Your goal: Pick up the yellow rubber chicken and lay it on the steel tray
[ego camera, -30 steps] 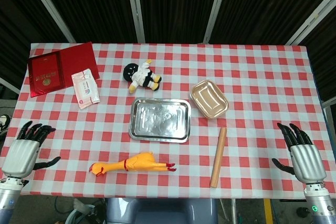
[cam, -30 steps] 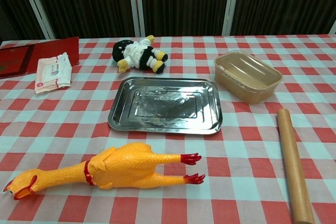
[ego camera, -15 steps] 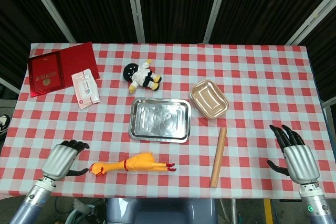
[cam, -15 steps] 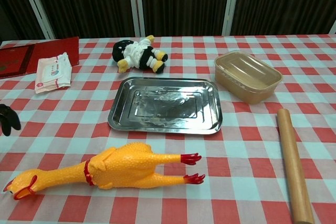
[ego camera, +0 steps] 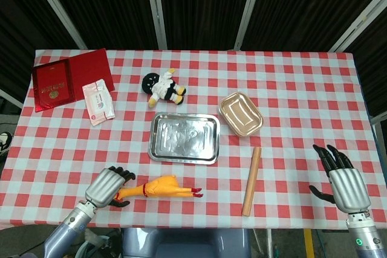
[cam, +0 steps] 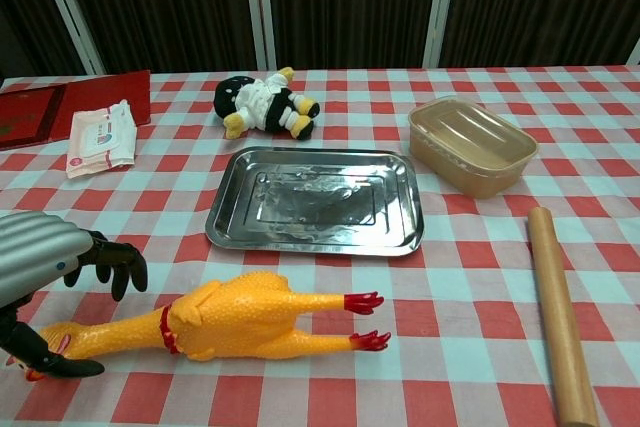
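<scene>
The yellow rubber chicken [ego camera: 158, 187] [cam: 232, 320] lies on its side near the table's front edge, head to the left, red feet to the right. The empty steel tray [ego camera: 184, 138] [cam: 314, 198] sits just behind it at the table's middle. My left hand [ego camera: 107, 186] [cam: 48, 267] hovers over the chicken's head and neck, fingers curved downward and thumb below, holding nothing. My right hand [ego camera: 341, 181] is at the table's right front edge, fingers spread, far from the chicken; the chest view does not show it.
A wooden rolling pin [ego camera: 251, 180] [cam: 558, 311] lies right of the chicken. A tan plastic container [ego camera: 240, 113] [cam: 472, 144] stands right of the tray. A plush doll [ego camera: 162, 87], a wipes packet [ego camera: 98, 101] and a red booklet [ego camera: 66, 78] lie at the back left.
My left hand has swept right along the front edge, from above the table's left corner to over the chicken's head. The right hand has barely shifted. The chicken has not moved.
</scene>
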Action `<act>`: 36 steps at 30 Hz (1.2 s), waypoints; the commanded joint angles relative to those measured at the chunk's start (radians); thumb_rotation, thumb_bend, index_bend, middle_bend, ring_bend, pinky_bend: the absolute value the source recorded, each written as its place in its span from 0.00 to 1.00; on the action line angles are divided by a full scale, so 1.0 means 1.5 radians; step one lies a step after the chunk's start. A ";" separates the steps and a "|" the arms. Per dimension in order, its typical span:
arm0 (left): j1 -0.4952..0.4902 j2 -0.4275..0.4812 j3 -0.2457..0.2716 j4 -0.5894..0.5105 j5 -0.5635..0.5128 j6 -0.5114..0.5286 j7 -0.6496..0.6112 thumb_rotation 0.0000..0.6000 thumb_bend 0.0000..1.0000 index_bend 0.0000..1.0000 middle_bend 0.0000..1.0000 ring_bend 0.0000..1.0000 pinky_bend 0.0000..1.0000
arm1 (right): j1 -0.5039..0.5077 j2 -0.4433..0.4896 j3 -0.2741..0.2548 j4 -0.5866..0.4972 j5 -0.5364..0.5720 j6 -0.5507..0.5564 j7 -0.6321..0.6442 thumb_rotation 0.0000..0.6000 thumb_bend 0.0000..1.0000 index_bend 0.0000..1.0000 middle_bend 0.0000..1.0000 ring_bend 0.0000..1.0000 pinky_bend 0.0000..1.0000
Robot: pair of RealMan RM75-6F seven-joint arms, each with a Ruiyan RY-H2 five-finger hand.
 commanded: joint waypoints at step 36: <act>-0.060 -0.072 0.006 0.075 0.020 0.019 -0.075 1.00 0.49 0.52 0.55 0.49 0.54 | -0.003 -0.002 0.003 0.011 0.011 0.000 0.014 1.00 0.19 0.06 0.18 0.10 0.20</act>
